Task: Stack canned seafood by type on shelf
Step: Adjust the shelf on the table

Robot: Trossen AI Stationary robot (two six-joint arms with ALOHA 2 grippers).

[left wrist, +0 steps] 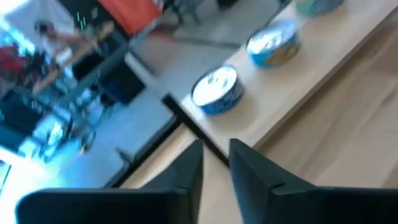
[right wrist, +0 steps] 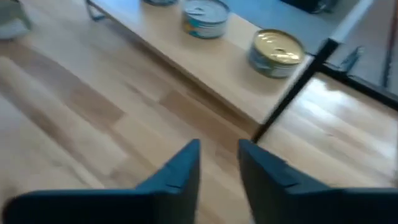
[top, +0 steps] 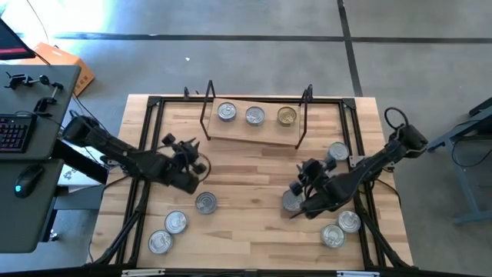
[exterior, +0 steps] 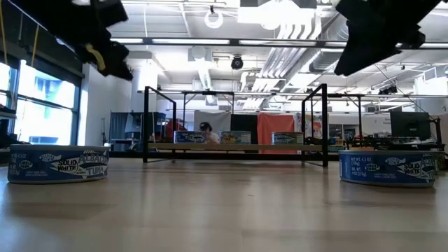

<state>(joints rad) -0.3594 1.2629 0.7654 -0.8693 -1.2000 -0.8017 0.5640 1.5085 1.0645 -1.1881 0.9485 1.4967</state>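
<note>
The shelf (top: 269, 132) stands at the table's far middle, a light board between black wire uprights. On it rest three tins of canned seafood: two silver-lidded (top: 227, 112) (top: 254, 115) and one gold-topped (top: 287, 116). My left gripper (left wrist: 216, 167) hovers left of centre, above the table (top: 196, 158). It points toward the shelf's left end, fingers slightly apart with nothing between them. My right gripper (right wrist: 219, 160) hovers right of centre (top: 301, 178). It points toward the shelf's right end, fingers also apart and empty. A tin (top: 292, 201) lies just under the right arm.
Loose tins lie on the table: three near left (top: 205, 202) (top: 175, 222) (top: 160, 241) and others at right (top: 337, 151) (top: 349, 221) (top: 333, 235). A black frame (top: 154, 104) borders the table. Bare wood (top: 246, 173) lies between the arms.
</note>
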